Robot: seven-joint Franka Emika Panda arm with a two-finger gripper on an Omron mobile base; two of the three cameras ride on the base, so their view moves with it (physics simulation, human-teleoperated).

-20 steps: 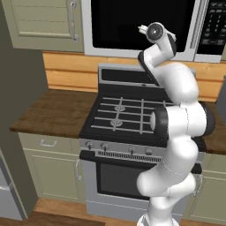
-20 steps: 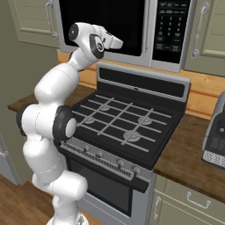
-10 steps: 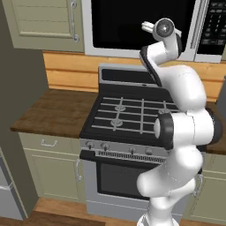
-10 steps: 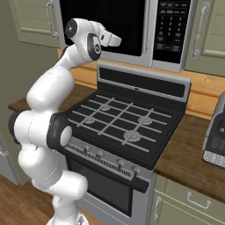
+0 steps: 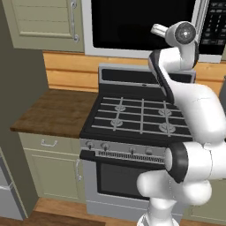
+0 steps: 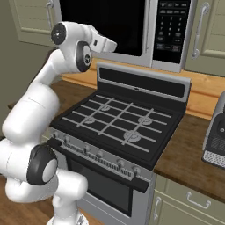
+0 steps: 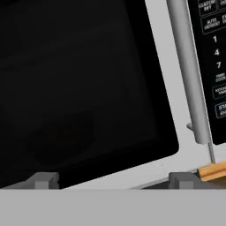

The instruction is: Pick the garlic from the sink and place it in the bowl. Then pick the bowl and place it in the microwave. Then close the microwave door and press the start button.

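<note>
the tool [image 7: 112,180] is held with its tips set wide apart and nothing between them, raised in front of the microwave door [image 7: 79,88]. the door is seen shut on the microwave [image 6: 132,30], above the stove [image 5: 141,121], its silver handle [image 7: 187,70] beside the black keypad [image 6: 172,27].

arm [image 6: 39,101] swung upright, pincer [image 7: 112,180] opened (facing microwave door [image 7: 79,88])
</note>
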